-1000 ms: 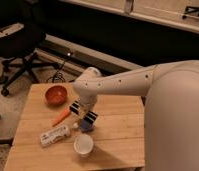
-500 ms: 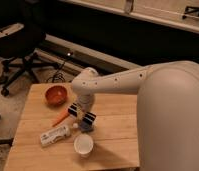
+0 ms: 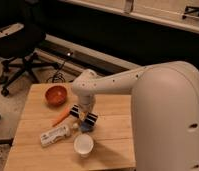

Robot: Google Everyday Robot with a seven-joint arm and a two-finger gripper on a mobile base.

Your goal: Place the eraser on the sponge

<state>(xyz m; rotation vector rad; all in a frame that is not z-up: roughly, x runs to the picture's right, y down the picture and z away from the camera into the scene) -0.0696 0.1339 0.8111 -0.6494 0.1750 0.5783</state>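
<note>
My gripper (image 3: pixel 83 115) points down over the middle of the wooden table (image 3: pixel 115 132), at the end of the white arm that reaches in from the right. The eraser (image 3: pixel 91 119), a black bar with pale stripes, hangs crosswise right under the gripper. The sponge (image 3: pixel 86 127), a small blue pad, peeks out just below and in front of the eraser, mostly covered by it. The eraser hangs above the sponge.
A white labelled bottle (image 3: pixel 55 135) lies left of the sponge and a white paper cup (image 3: pixel 83 144) stands just in front of it. An orange carrot-like stick (image 3: pixel 61 118) and an orange bowl (image 3: pixel 56 95) sit to the left. Office chairs (image 3: pixel 18 47) stand beyond the table's left side.
The gripper has stayed over the sponge, shifting only slightly left and down. The arm's white upper part has swung further into view on the right.
</note>
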